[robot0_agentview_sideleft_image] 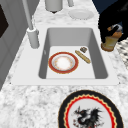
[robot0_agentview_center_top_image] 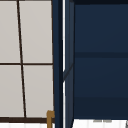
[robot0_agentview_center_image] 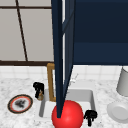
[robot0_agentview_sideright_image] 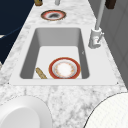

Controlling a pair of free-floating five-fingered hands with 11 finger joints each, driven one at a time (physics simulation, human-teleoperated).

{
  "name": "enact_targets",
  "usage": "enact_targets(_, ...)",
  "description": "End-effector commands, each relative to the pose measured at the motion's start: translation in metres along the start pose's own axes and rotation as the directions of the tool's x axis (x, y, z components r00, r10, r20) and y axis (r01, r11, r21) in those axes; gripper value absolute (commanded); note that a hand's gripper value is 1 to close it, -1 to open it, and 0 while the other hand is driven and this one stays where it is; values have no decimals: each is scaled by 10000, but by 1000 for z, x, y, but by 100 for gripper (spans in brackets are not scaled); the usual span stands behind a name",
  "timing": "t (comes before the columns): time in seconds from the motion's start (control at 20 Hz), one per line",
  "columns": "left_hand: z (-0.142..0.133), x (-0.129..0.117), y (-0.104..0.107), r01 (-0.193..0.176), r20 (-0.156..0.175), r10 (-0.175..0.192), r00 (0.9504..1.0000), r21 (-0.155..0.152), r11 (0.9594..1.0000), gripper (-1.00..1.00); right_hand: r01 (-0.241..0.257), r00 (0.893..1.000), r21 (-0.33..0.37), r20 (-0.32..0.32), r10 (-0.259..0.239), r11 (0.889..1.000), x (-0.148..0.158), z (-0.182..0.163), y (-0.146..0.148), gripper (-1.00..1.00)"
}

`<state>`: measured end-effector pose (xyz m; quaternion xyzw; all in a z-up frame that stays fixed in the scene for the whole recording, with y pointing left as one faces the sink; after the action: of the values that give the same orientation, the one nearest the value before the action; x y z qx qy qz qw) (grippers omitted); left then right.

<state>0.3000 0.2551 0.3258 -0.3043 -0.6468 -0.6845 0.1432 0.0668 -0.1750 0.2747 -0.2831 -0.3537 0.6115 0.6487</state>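
- Tan cup [robot0_agentview_sideleft_image: 109, 43] sits in the left hand [robot0_agentview_sideleft_image: 112, 20], whose dark fingers curl down round its upper part. In the front view this pair is at the sink's left edge.
- The cup is over the marble counter [robot0_agentview_sideleft_image: 27, 105], just beside the sink [robot0_agentview_sideleft_image: 50, 37] and not inside it. Whether its base touches the stone or hangs just above, I cannot tell.
- The basin already holds a red-rimmed plate [robot0_agentview_sideleft_image: 63, 62] lying flat, a wooden stick [robot0_agentview_sideleft_image: 82, 56] beside it and a small brown bit [robot0_agentview_sideleft_image: 83, 49] near the stick's far end. The cup has not joined them.
- The navy cabinet door [robot0_agentview_center_image: 60, 50] above stands swung open, edge-on to the front camera, so opening is done. The shelves behind it look dark, and I cannot make out anything on them.
- The right hand [robot0_agentview_center_image: 90, 115] hangs idle at the sink's front right corner, close beside a red ball [robot0_agentview_center_image: 67, 115]. I cannot tell whether it is open or closed, and it seems to hold nothing.
- A dragon plate [robot0_agentview_sideleft_image: 91, 112] lies on the counter left of the sink, near the cup. A white plate [robot0_agentview_center_image: 118, 112] and a pale canister [robot0_agentview_center_image: 123, 82] stand on the right side, well apart from both hands.
- The faucet [robot0_agentview_sideleft_image: 31, 27] rises at the back rim, and no water shows.
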Motion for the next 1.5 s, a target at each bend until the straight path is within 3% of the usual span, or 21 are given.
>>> enact_targets(0.0, -25, 4, 5, -417, 0, 417, 9991, -234, 9989, 100, 0, 10000, 0, 0, 0, 10000, 0, 0, 0, 0)
enact_targets(0.5, -81, -23, -10, -270, 126, 271, 9996, -34, 9996, 100, 0, 10000, 0, 0, 0, 10000, 0, 0, 0, 0)
enact_targets(0.65, -94, -46, -25, -56, -11, 56, 10000, -6, 10000, 100, 0, 10000, 0, 0, 0, 10000, 0, 0, 0, 0)
enact_targets(0.95, -122, -93, -55, -40, 15, 40, 10000, 18, 10000, 100, 0, 10000, 0, 0, 0, 10000, 0, 0, 0, 0)
enact_targets(1.45, -196, -135, -71, -115, -179, 112, 9998, -130, 9998, 100, 0, 10000, 0, 0, 0, 10000, 0, 0, 0, 0)
